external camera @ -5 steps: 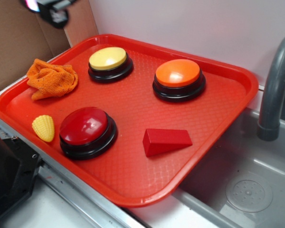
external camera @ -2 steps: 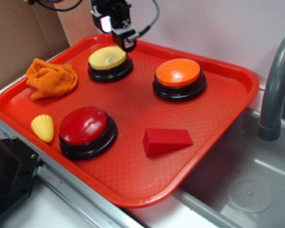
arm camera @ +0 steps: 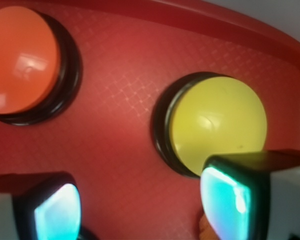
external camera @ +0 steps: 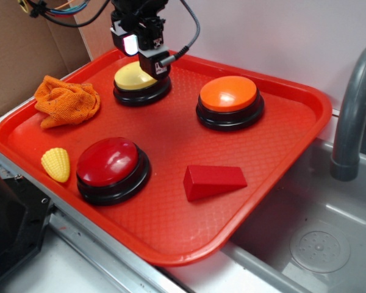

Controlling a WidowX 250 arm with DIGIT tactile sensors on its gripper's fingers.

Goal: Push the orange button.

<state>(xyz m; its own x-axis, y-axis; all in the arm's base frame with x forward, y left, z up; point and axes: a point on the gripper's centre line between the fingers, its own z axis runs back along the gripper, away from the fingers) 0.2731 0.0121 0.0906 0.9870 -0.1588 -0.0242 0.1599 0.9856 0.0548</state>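
Gripper [external camera: 147, 58]: jaws parted, empty, poised above the yellow button [arm camera: 217, 122]. Orange button [external camera: 228, 93]: well apart to the side on the red tray [external camera: 280, 152], untouched.

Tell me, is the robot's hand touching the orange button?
Apart. The exterior view shows the hand over the yellow button, with bare red tray between it and the orange button.

Glossy plastic orange button [external camera: 228, 93] — textured plastic tray [external camera: 171, 207], woven cloth [external camera: 66, 101].

yellow button [external camera: 134, 78] partly behind the gripper [external camera: 145, 56]; faucet [external camera: 354, 116] cropped
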